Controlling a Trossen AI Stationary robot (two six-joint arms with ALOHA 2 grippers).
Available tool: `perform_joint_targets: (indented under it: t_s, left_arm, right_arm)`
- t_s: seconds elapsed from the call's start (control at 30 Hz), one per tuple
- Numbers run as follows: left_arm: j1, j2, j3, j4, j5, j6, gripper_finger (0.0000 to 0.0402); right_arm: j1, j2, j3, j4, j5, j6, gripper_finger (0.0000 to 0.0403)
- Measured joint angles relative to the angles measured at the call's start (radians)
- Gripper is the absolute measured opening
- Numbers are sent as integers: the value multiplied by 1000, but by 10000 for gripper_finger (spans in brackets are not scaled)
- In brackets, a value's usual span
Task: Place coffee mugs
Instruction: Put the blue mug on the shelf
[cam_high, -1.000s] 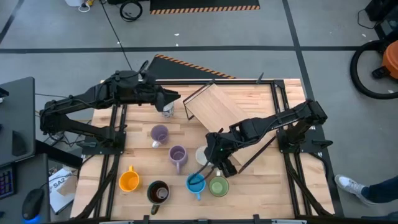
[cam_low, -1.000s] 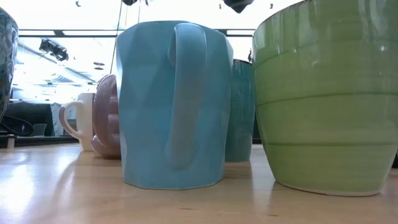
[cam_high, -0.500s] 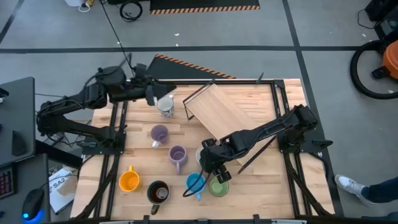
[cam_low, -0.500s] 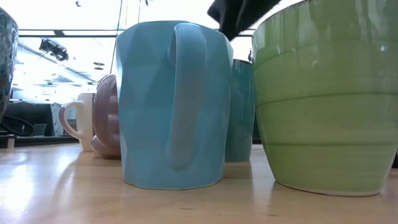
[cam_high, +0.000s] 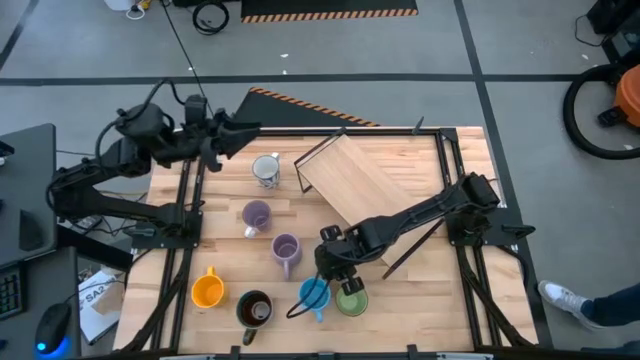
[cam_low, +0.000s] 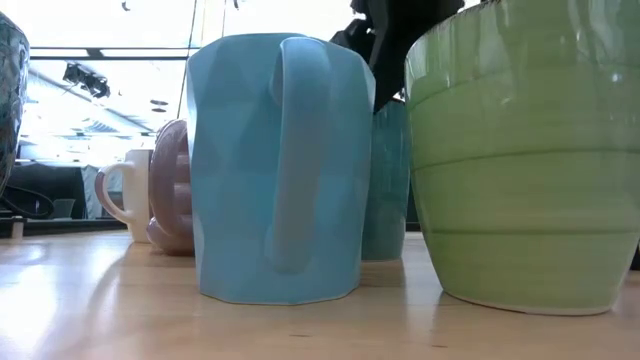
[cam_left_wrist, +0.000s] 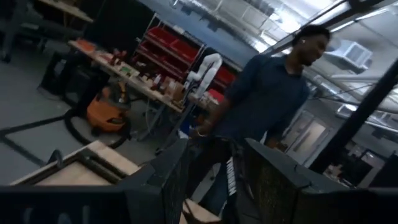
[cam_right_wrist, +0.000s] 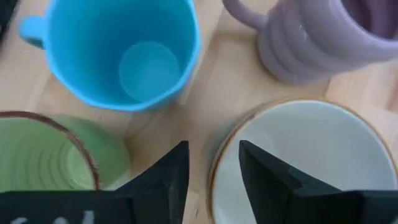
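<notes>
So the counter (cam_high: 400, 290) carried a tilted wooden board (cam_high: 345, 180) at its far middle, propped on a dark frame, probably where the mugs were meant to end up.

Mugs sat in a loose cluster toward the near edge: orange mug (cam_high: 207, 290) and dark mug (cam_high: 255, 310) near the near-left corner, blue mug (cam_high: 314, 296) and green mug (cam_high: 351, 299) side by side at near middle, two lavender mugs (cam_high: 285, 249) mid-counter, one white mug (cam_high: 266, 170) toward the far-left beside the board. A second white mug (cam_right_wrist: 305, 165) sat under the right arm, just behind blue and green.

Right claw (cam_right_wrist: 211, 171) hung over that white mug's rim, fingers apart, one outside the rim and one over the inside. Looked like lining up a rim pinch; nothing clamped.

Left claw (cam_left_wrist: 214, 180) was raised off the far-left corner, fingers apart, empty, aimed out at the room where a person (cam_left_wrist: 267, 106) stood. Likely parked clear.
</notes>
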Motion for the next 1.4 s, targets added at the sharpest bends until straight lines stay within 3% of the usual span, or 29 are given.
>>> perform_joint_targets:
  t_s: [0.53, 0.83, 1.4]
  left_arm:
    - [-6, -18, 0, -7, 11, 7, 162]
    - [-6, -18, 0, -11, 12, 30, 162]
    - [1, -16, 0, -14, 12, 85, 162]
  right_arm:
    - [-21, 30, 0, 16, -20, -29, 41]
    - [-23, 12, 25, -57, -34, -27, 46]
    - [-58, -2, 263, -222, -26, -214, 44]
